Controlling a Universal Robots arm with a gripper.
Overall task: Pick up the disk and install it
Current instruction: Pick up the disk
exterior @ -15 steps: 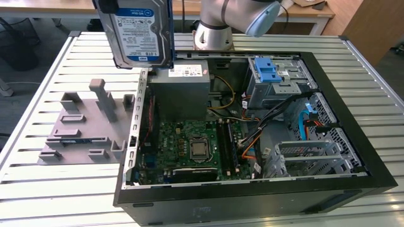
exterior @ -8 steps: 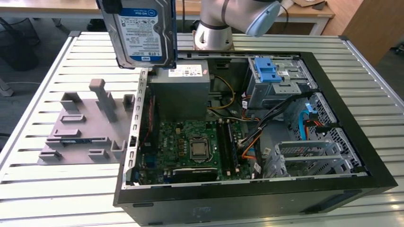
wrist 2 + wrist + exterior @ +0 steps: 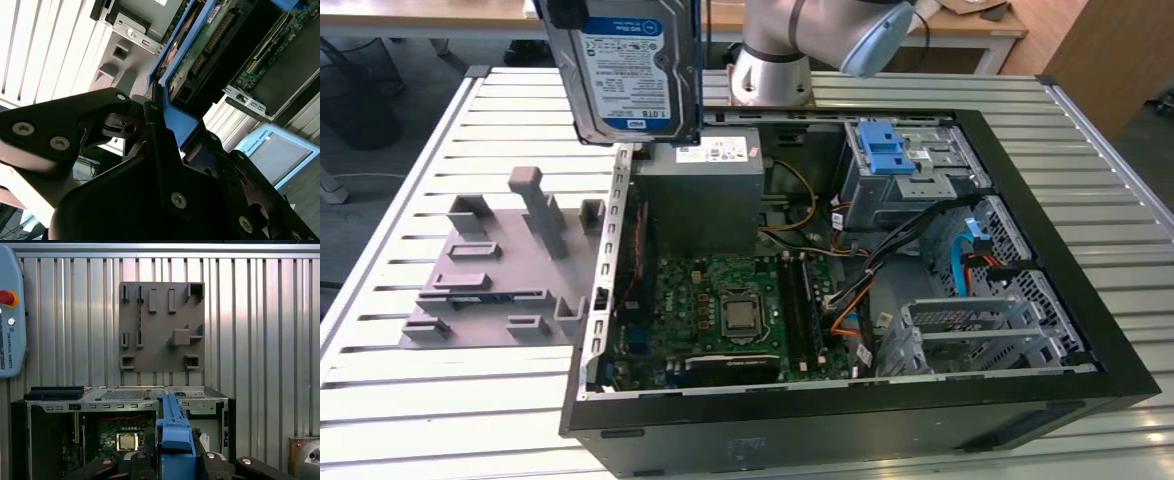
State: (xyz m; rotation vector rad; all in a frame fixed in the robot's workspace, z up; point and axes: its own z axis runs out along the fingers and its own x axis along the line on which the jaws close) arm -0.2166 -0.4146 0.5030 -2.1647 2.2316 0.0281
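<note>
The disk [image 3: 630, 75], silver with a white-and-blue label and blue side rails, hangs upright high over the table at the exterior view's upper left, above the left wall of the open computer case [image 3: 854, 425]. In the second wrist view my gripper [image 3: 162, 112] is shut on the disk [image 3: 200, 50], its black fingers [image 3: 150, 125] clamped on the blue rail, with the green circuit side showing. The first wrist view looks down the disk's blue edge [image 3: 172, 430], held in the gripper [image 3: 175, 462] above the case [image 3: 125, 395].
Inside the case sit a grey power-supply box [image 3: 700, 195], the motherboard [image 3: 734, 310] and a metal drive cage with a blue latch [image 3: 887, 150]. A grey fixture plate [image 3: 494, 270] lies left of the case. The arm's base [image 3: 774, 60] stands behind. A teach pendant [image 3: 10, 315] lies nearby.
</note>
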